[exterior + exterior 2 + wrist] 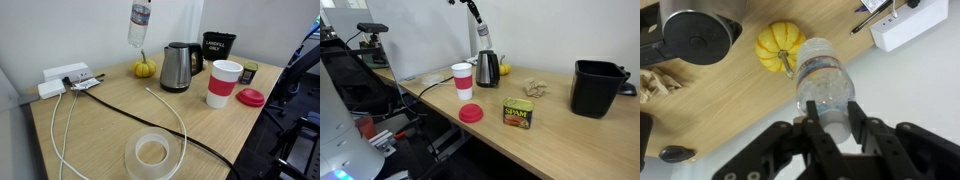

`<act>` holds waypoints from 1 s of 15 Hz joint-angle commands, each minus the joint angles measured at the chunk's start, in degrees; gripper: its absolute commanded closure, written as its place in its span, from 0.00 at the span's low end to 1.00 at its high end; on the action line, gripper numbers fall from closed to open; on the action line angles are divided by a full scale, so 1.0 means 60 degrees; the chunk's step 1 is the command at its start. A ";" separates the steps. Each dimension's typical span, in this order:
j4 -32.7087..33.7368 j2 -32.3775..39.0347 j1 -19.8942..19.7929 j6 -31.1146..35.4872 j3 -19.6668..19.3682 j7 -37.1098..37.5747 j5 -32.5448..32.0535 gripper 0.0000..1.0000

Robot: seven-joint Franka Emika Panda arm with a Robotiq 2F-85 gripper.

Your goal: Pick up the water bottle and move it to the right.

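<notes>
A small yellow pumpkin (145, 68) sits just beside a black-handled steel kettle (176, 68), near a red-sleeved white cup (224, 85).

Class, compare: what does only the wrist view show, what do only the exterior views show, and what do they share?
Only wrist: a clear look at the gripper shut on the bottle. Only exterior: the cup, red lid, tape roll and Spam can. Shared: bottle, pumpkin, kettle and power strip.

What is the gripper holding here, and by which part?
The gripper holds the water bottle by its upper end, the one nearest the wrist; the rest hangs free above the desk.
</notes>
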 commanded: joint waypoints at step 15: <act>0.1886 0.1934 0.0303 -0.3293 -0.1661 0.5265 -0.2974 0.90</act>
